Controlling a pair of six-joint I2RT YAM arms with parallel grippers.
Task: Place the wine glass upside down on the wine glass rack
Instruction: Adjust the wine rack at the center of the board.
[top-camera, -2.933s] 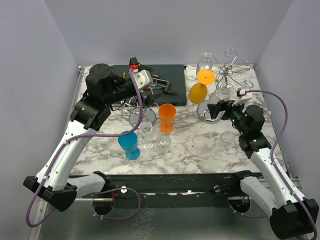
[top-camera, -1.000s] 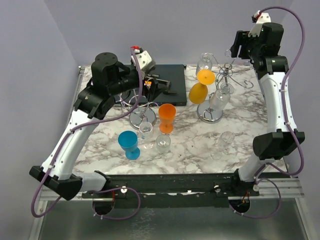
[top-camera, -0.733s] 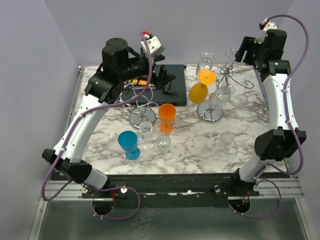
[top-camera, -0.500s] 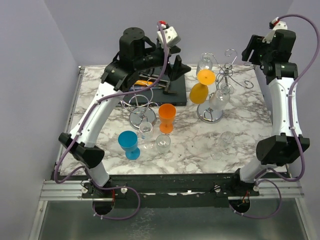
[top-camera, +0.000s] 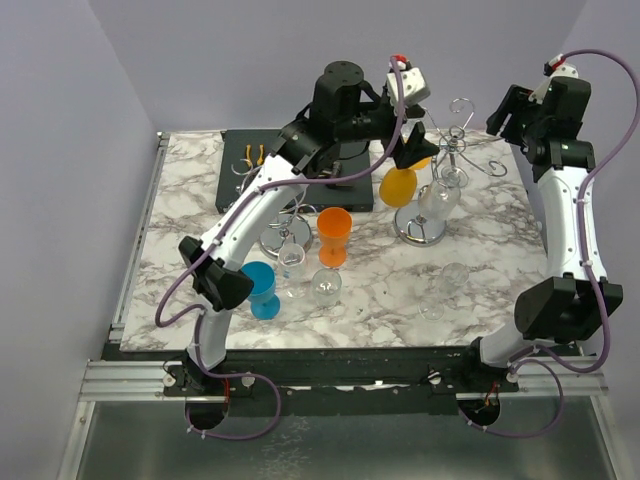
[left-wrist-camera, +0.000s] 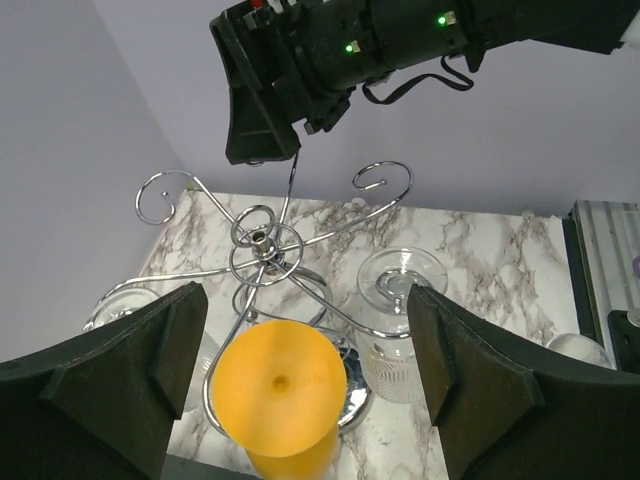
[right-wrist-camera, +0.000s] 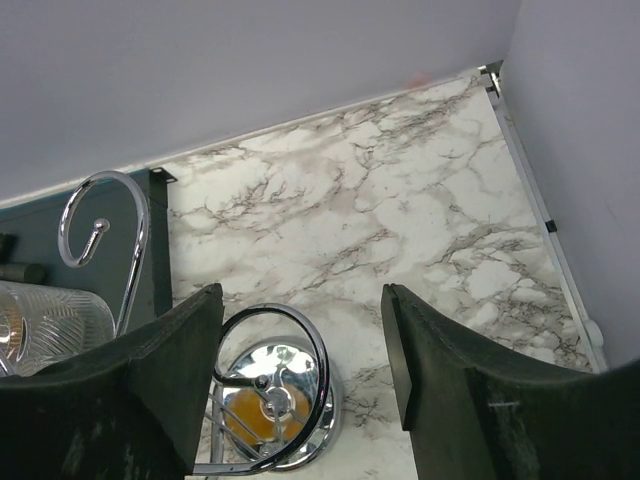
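Note:
The chrome wine glass rack (top-camera: 453, 150) stands at the back right on its round base (top-camera: 420, 226). An orange glass (top-camera: 396, 186) and a clear glass (top-camera: 440, 196) hang upside down on it. My left gripper (top-camera: 406, 152) is open and empty, high beside the rack, just above the orange glass's foot (left-wrist-camera: 277, 385). The left wrist view shows the rack top (left-wrist-camera: 262, 238) and the clear glass (left-wrist-camera: 401, 300). My right gripper (top-camera: 503, 112) is open and empty, raised right of the rack, above a curled arm (right-wrist-camera: 285, 375).
Loose glasses stand at the front: a blue one (top-camera: 259, 289), an orange cup (top-camera: 334, 236), and two clear ones (top-camera: 292, 266) (top-camera: 326, 288). A clear glass (top-camera: 448, 276) sits at the front right. A second chrome rack (top-camera: 281, 236) and a black mat (top-camera: 300, 170) are on the left.
My left arm has swung from the back left across to the right rack. My right arm has risen from beside the rack to high at the back right. Both stay empty.

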